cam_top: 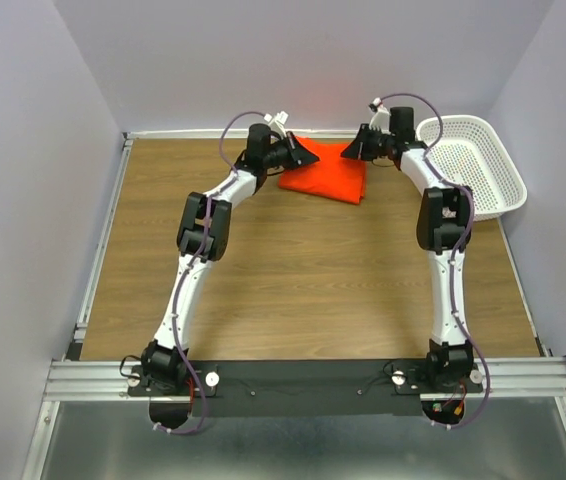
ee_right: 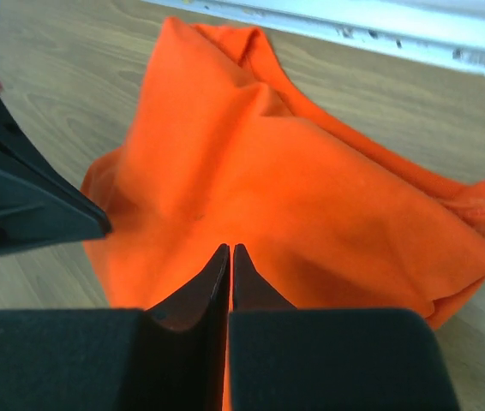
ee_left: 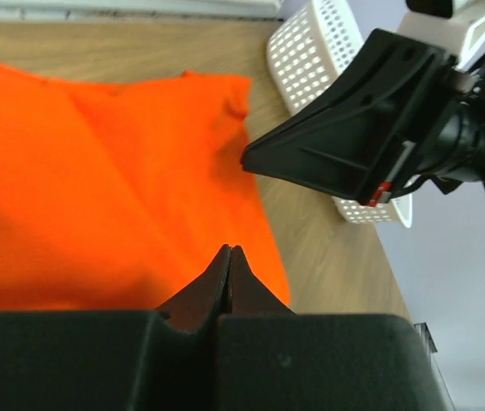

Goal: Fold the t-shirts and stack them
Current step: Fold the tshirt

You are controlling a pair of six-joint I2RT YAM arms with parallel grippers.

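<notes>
One bright orange-red t-shirt (cam_top: pixel 328 178) lies folded into a thick bundle at the far middle of the table, its top surface rumpled (ee_right: pixel 294 188). My left gripper (cam_top: pixel 313 158) hovers over the shirt's left edge. In the left wrist view its jaws (ee_left: pixel 230 248) are pressed together with nothing between them, above the cloth (ee_left: pixel 105 171). My right gripper (cam_top: pixel 348 152) hangs over the shirt's right edge, pointing at the left one. Its jaws (ee_right: pixel 230 247) are shut to a hairline slit, with no cloth pinched at the tips. The two grippers' tips stand close together above the shirt.
A white perforated basket (cam_top: pixel 473 165) stands at the back right, just beyond the right arm's elbow, and shows in the left wrist view (ee_left: pixel 311 51). A pale rail runs along the table's far edge (ee_right: pixel 414 34). Bare wood stretches from the shirt to the arm bases.
</notes>
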